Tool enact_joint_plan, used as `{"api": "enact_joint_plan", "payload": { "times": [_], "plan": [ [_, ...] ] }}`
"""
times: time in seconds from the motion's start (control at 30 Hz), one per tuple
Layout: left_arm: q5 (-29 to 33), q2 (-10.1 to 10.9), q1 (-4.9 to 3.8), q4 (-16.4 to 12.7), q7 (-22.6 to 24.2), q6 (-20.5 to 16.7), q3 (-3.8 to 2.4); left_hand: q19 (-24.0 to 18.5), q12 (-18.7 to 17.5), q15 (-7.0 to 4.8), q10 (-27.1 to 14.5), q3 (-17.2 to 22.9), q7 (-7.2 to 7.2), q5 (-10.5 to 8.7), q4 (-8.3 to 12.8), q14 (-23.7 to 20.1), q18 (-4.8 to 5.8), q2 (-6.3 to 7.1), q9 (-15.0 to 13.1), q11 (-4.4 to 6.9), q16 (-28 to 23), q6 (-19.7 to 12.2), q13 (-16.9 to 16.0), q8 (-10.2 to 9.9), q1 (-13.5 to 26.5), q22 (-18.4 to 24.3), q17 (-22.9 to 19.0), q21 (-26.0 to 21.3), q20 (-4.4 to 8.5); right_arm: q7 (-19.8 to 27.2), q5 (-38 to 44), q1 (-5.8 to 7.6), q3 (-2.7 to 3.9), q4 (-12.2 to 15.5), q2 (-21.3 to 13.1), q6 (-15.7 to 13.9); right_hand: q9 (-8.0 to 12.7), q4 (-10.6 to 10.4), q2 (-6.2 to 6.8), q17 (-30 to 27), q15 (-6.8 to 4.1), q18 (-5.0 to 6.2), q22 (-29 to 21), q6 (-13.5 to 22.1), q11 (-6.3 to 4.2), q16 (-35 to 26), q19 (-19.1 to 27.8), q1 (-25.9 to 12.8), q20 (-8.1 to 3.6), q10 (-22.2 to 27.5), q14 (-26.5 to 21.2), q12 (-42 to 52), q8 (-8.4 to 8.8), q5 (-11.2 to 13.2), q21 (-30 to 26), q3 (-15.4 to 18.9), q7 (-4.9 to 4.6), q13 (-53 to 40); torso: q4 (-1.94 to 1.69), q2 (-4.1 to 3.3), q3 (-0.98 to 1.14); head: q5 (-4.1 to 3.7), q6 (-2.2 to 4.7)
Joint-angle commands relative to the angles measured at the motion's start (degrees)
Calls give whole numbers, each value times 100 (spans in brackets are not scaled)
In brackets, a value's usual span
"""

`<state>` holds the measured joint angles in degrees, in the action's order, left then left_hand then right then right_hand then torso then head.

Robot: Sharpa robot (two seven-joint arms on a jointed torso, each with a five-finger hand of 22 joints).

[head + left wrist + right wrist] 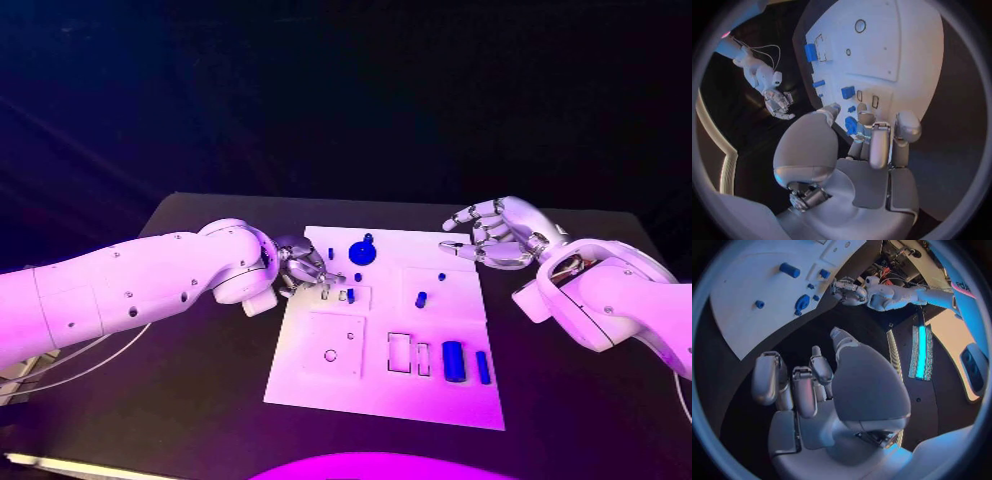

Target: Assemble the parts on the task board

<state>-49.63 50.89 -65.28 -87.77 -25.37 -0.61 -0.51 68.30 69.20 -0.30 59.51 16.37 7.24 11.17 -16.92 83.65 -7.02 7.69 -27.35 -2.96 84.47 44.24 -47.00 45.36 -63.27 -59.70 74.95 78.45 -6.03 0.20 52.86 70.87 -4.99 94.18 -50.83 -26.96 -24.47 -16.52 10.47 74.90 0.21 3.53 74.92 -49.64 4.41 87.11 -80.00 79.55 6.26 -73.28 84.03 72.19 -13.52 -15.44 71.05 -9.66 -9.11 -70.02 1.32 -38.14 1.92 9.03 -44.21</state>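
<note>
The white task board (433, 400) lies mid-table. On it are a round blue disc part (362, 252), small blue parts (421, 298) and a long blue cylinder (453, 360) beside a thinner one (483, 367). My left hand (303, 265) hovers over the board's left edge with its fingers curled down. In the left wrist view its fingertips (864, 119) are above a blue part (851, 125); a grip on it cannot be made out. My right hand (498, 232) hangs above the board's far right corner, fingers curled in on nothing (795, 385).
Empty slots (400, 350) and a round hole (330, 354) mark the board's near half. Black table (216, 400) surrounds the board on all sides. Cables (58, 370) trail under my left arm.
</note>
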Motion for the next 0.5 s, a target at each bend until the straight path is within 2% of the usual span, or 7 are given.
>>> {"api": "enact_joint_plan", "payload": {
  "times": [0.03, 0.27, 0.4, 0.5],
  "plan": [
    [-279, -45, -1, -21, -259, 124, 1, 48, 34, -14, 43, -41, -49, -27, -2, 84, 86, -20, -22, 11, 30, -4, -22, 53, 89, -24, 362, 32, 15, -4, -52, 0, 0, -22, -1, 3, -7, -18, -24, 872, 5, 81, 341, 11, 4, -23, 21, -28, 5, 44, 426, -34, -20, 25, -27, 30, -9, 8, 5, -1, 2, -10, -15],
    [-208, -135, -3, -24, -275, 119, 2, 66, 53, -23, 72, -76, -60, -34, -2, 102, 91, -36, -52, 21, 46, -1, -57, 82, 142, -48, 393, 45, 24, -69, -24, -3, -6, -54, 14, 14, -8, -17, -25, 871, 5, 82, 338, 11, 3, -24, 23, -33, 5, 43, 426, -33, -25, 26, -32, 32, -9, 7, -2, -2, 8, -5, -56],
    [-144, -217, -3, 5, -272, 177, 3, 84, 61, -26, 84, -87, -64, -35, -2, 111, 96, -41, -60, 24, 54, 0, -72, 90, 156, -73, 410, 56, 26, -110, -11, -12, -10, -76, 21, 29, -9, -16, -26, 876, 5, 83, 338, 11, 2, -22, 23, -37, 5, 42, 427, -31, -31, 27, -35, 34, -7, 6, -12, 0, 0, 3, -75],
    [-128, -260, -3, 26, -273, 214, 3, 84, 61, -26, 84, -87, -64, -35, -2, 111, 96, -41, -60, 24, 54, 0, -72, 90, 156, -73, 410, 56, 26, -122, -6, -18, -11, -86, 25, 43, -9, -15, -27, 861, 4, 85, 332, 12, 2, -29, 27, -39, 5, 48, 423, -37, -34, 26, -44, 35, -7, 14, -4, 1, 2, 4, -84]
  ]
}}
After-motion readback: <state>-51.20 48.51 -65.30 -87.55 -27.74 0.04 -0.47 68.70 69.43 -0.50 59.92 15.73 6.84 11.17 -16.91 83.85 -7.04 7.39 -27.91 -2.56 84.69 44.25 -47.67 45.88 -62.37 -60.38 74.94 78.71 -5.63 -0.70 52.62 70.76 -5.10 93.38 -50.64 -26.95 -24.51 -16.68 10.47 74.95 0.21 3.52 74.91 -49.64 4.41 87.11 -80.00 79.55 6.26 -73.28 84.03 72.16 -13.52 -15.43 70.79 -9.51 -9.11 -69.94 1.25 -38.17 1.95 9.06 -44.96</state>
